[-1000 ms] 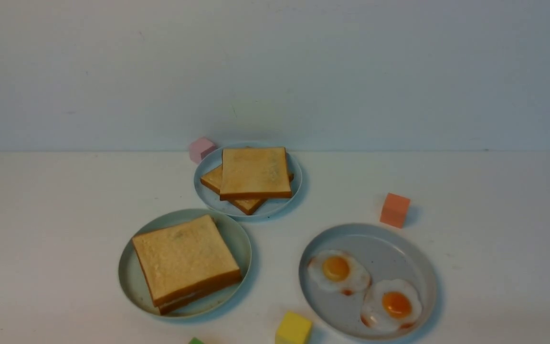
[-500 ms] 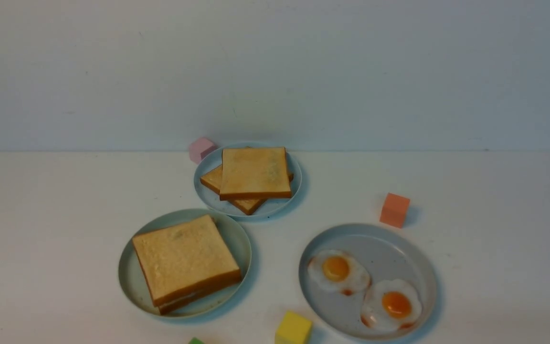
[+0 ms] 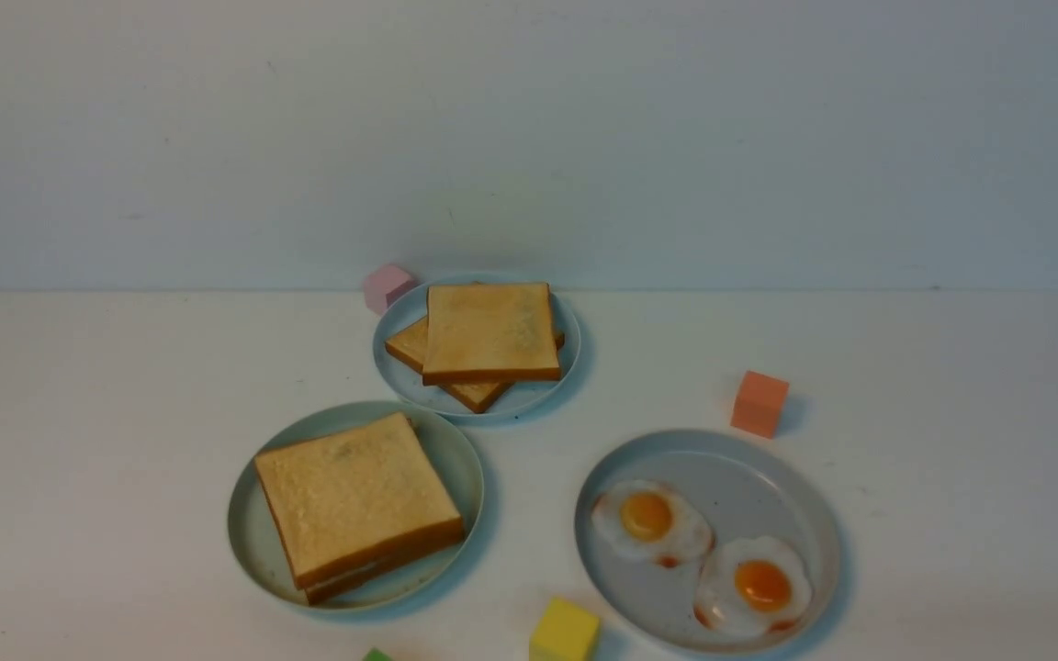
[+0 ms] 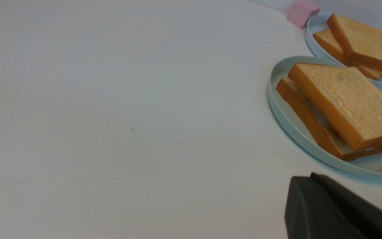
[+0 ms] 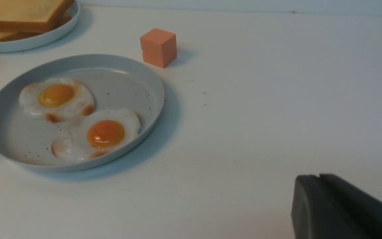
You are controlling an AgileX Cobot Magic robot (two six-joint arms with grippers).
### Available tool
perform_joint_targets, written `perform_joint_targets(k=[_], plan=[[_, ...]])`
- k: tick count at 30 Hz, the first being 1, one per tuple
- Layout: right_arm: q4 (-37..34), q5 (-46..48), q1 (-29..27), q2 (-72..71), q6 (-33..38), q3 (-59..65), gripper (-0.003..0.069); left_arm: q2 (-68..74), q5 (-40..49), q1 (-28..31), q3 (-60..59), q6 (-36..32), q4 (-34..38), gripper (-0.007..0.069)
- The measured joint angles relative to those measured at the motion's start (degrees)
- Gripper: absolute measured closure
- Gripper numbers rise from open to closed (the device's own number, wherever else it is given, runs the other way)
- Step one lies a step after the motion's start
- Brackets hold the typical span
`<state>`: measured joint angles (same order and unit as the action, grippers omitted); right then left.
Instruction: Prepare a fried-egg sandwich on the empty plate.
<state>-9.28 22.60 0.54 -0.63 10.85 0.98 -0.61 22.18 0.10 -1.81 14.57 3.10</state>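
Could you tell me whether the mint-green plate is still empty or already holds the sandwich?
Not empty: the mint-green plate holds the fried-egg sandwich, two stacked toast slices with a pale layer showing between them.

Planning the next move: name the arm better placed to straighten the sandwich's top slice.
Left, probably. The fried-egg sandwich sits on the mint-green plate on the robot's left, and it shows near the left pincer in its wrist view. The right wrist view faces the grey plate of fried eggs instead.
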Motion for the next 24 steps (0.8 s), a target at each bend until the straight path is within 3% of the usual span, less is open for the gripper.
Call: perform_joint_targets(k=[24], plan=[[0.0,0.0,0.0,0.0,0.0,0.0,0.0583,0.0,0.0,0.0,0.0,0.0,0.0,0.0628]])
